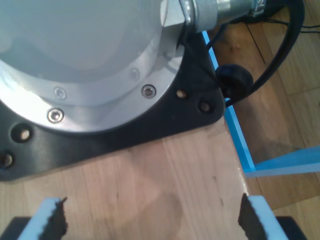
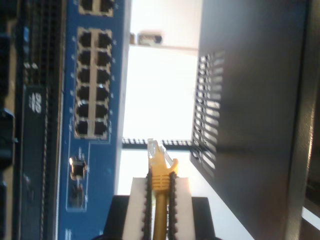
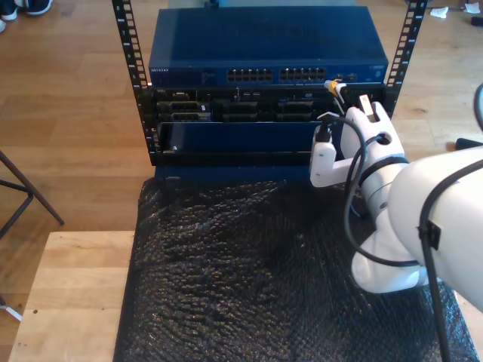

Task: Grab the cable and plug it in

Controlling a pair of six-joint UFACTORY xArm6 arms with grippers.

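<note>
Second wrist view: my second gripper (image 2: 160, 200) has its fingers (image 2: 137, 200) clamped on the cable (image 2: 160, 175), clear plug (image 2: 153, 146) leading, long axis along the fingers; switch ports (image 2: 92, 82) lie off to one side, near.

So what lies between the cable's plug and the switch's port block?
Nothing: in the second wrist view, the plug in my second gripper faces a bare bright gap before the switch ports.
</note>
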